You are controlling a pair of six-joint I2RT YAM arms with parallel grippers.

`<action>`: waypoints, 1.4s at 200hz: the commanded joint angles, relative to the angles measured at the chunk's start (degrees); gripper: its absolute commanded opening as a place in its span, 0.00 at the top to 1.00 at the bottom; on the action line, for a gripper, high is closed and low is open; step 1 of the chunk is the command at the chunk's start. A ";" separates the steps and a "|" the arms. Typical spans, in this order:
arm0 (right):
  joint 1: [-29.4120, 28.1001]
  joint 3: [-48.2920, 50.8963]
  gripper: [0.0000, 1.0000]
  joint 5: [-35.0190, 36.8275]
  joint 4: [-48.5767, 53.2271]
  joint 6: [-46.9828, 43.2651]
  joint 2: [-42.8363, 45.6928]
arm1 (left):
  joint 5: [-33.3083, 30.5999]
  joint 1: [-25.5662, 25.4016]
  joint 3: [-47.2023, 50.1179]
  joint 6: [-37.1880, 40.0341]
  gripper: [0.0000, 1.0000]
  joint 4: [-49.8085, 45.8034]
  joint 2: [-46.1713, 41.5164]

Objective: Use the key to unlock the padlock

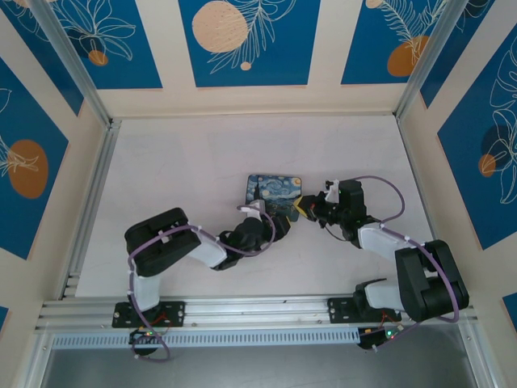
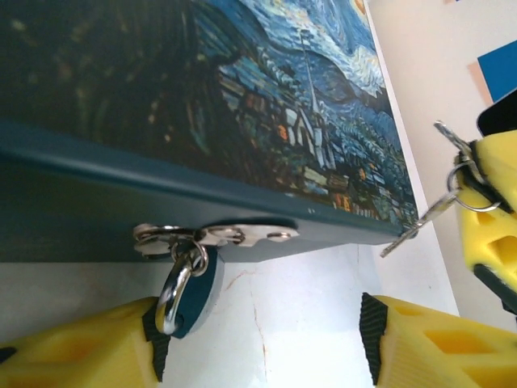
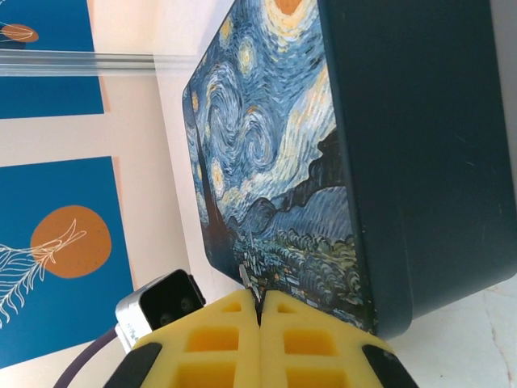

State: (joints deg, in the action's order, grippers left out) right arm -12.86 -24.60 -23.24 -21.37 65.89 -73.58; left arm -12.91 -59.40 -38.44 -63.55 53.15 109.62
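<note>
Right at the near edge of the table [image 1: 178, 162], the left arm [image 1: 166, 242] and the right arm [image 1: 424, 279] both bend in toward the middle. Up close on the left wrist view, the left gripper [image 2: 258, 333] has its yellow fingers [image 2: 81, 352] spread wide apart with the padlock between them. Just beside its left pad hangs the padlock [image 2: 200, 295], dark teal body down and tilted, its silver shackle looped through the hasp [image 2: 234, 236] on the front wall of the tin [image 2: 242, 97]. Whether the pad is touching the lock body, I cannot tell. Over to the right comes the key [image 2: 426, 215], thin and silvery, slanting down with its tip right at the tin's lower corner, well apart from the padlock. A small key ring [image 2: 477, 202] sits at its head against yellow foam. From the right wrist view, the right gripper [image 3: 259, 314] has its jaws pressed together, pinching a sliver of metal that pokes out toward the tin's painted lid. The tin lies flat at mid-table, starry print up. Beyond it stand the cream back walls [image 1: 250, 97] with blue leaf-pattern panels.
</note>
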 commanded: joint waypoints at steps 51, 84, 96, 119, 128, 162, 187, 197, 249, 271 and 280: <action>1.04 0.50 1.00 -1.38 2.04 -1.66 1.86 | -4.64 -0.01 -0.06 -2.43 0.52 -5.60 5.01; 1.46 0.60 1.00 -1.63 2.53 -1.86 2.13 | -5.01 0.03 -0.32 -3.28 0.61 -5.70 6.04; 1.55 0.56 1.00 -1.63 2.79 -1.97 2.30 | -5.11 -0.01 -0.40 -3.64 0.64 -5.59 6.37; 1.70 0.65 1.00 -1.77 3.00 -2.17 2.48 | -5.38 -0.01 -0.84 -4.20 0.68 -6.02 6.92; 1.83 0.68 1.00 -1.79 3.00 -2.17 2.55 | -5.54 -0.02 -0.99 -4.44 0.72 -6.27 7.08; 1.89 0.59 1.00 -1.89 3.17 -2.06 2.79 | -6.16 -0.02 -1.25 -5.77 0.82 -7.11 7.55; 1.96 0.25 1.00 -2.58 3.35 -1.95 3.38 | -5.90 -0.01 -0.98 -6.85 0.93 -7.10 7.45; 1.97 0.10 1.00 -3.07 3.41 -1.73 3.93 | -5.51 0.03 -0.70 -7.33 0.97 -6.96 6.91; 0.06 1.79 1.00 -3.58 8.06 -1.40 13.27 | 0.97 1.50 -0.14 -8.83 1.00 -15.05 -1.85; -2.19 4.61 1.00 -3.08 7.23 -0.38 16.36 | 5.77 3.65 0.03 -8.06 1.00 -19.39 -6.57; -3.31 5.73 1.00 -2.68 6.36 0.15 16.92 | 7.62 4.68 -0.05 -7.22 1.00 -21.57 -8.45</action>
State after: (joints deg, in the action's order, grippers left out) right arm -13.85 -22.24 -25.56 -15.79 64.93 -58.41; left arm -11.92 -57.25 -39.29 -71.37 41.56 106.04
